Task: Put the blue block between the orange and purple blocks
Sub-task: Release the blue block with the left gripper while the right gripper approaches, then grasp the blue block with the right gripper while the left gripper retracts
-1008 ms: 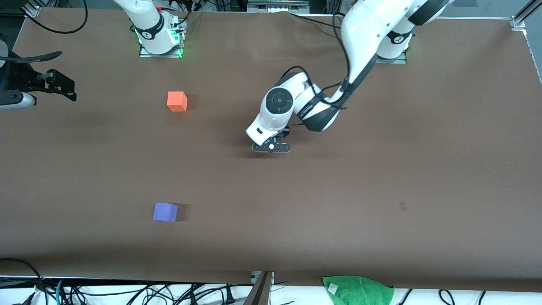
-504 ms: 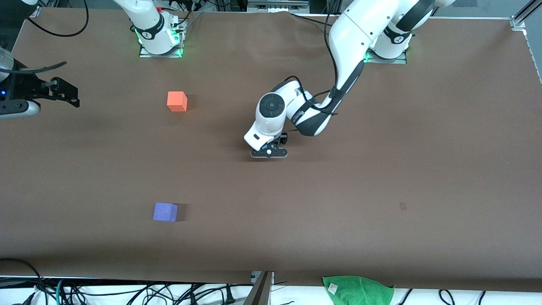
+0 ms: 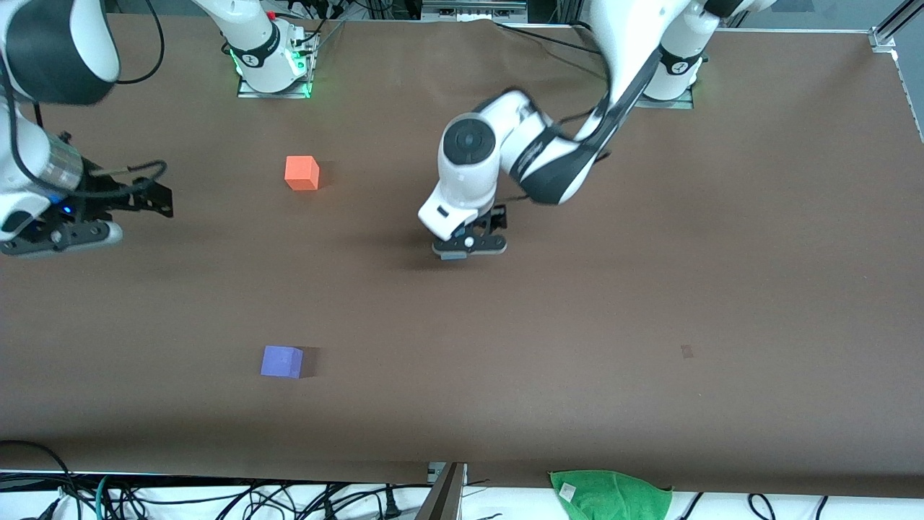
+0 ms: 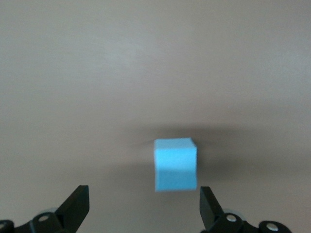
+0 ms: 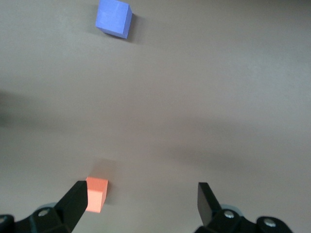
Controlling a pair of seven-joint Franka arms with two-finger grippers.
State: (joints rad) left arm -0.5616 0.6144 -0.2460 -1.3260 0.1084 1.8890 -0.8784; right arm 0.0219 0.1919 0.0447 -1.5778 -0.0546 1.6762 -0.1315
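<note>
The blue block (image 4: 176,164) lies on the brown table and shows in the left wrist view; in the front view the left hand hides all but its edge. My left gripper (image 3: 469,247) hangs over it at mid-table, open (image 4: 143,190), with the block well below the fingers and not gripped. The orange block (image 3: 302,173) sits nearer the robots' bases, and the purple block (image 3: 281,362) sits nearer the front camera. My right gripper (image 3: 160,198) is open and empty (image 5: 142,187) at the right arm's end, beside the orange block (image 5: 96,194); the purple block (image 5: 113,18) also shows there.
A green cloth (image 3: 610,495) lies off the table's front edge. Cables run along that edge. A small dark mark (image 3: 686,351) is on the table toward the left arm's end. The arm bases (image 3: 273,68) stand at the table's back edge.
The right arm has swung in from the table's end toward the orange block. The left hand has shifted and turned slightly over the same spot. The orange and purple blocks have not moved.
</note>
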